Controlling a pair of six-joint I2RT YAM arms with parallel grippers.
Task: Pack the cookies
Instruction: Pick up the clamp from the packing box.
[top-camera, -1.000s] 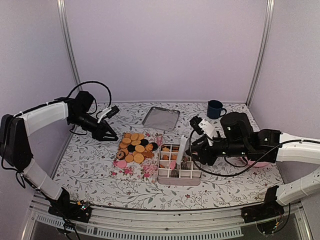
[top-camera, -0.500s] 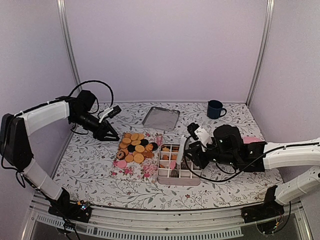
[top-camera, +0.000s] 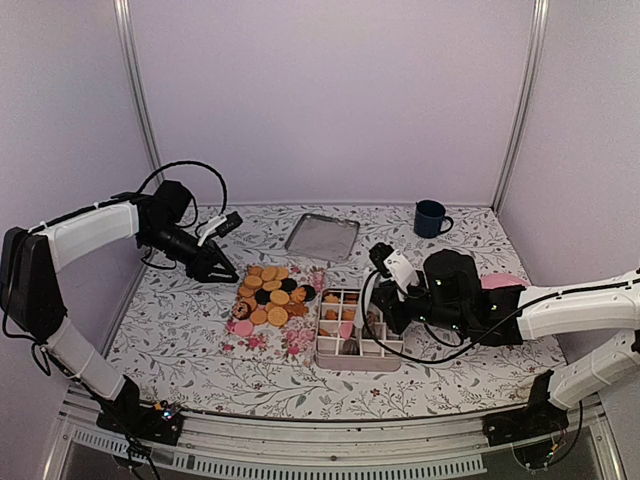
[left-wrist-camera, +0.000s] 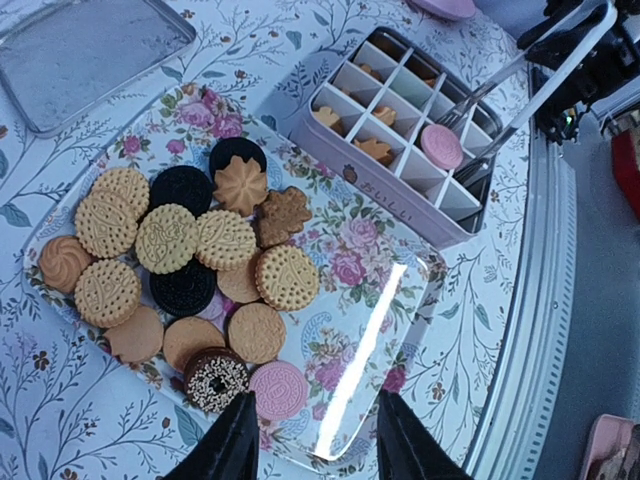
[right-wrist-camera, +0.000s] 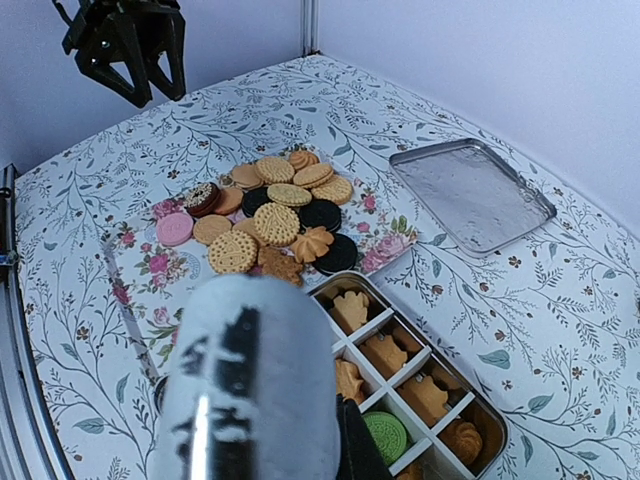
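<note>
Right gripper (top-camera: 386, 302) is clenched on a pair of metal tongs (left-wrist-camera: 520, 95). Between the tips of the tongs sits one pink cookie (left-wrist-camera: 441, 147), at one compartment of the divided box (left-wrist-camera: 380, 185). I cannot say if it already rests on the bottom or hangs a little above it.

Inside the box several compartments hold golden shaped cookies, and one holds a green cookie (right-wrist-camera: 386, 436). Some compartments look empty.

Most of the cookies (left-wrist-camera: 200, 250) are not packed yet. They lie in a loose heap on the flowered tray (left-wrist-camera: 350, 250), which is just to the left of the box. I see mostly golden ones, a few dark ones and one more pink one at the near edge. So I judge that the task is well begun but less than half done. After this pink one is let go, many trips from tray to box are left.

At the left side, the left gripper (left-wrist-camera: 315, 440) hangs over the near-left edge of the tray with its fingers apart and nothing between them.

Farther back on the table (top-camera: 180, 350) lies a flat metal lid (left-wrist-camera: 80, 50). A blue mug (top-camera: 431, 217) stands at the far right.
</note>
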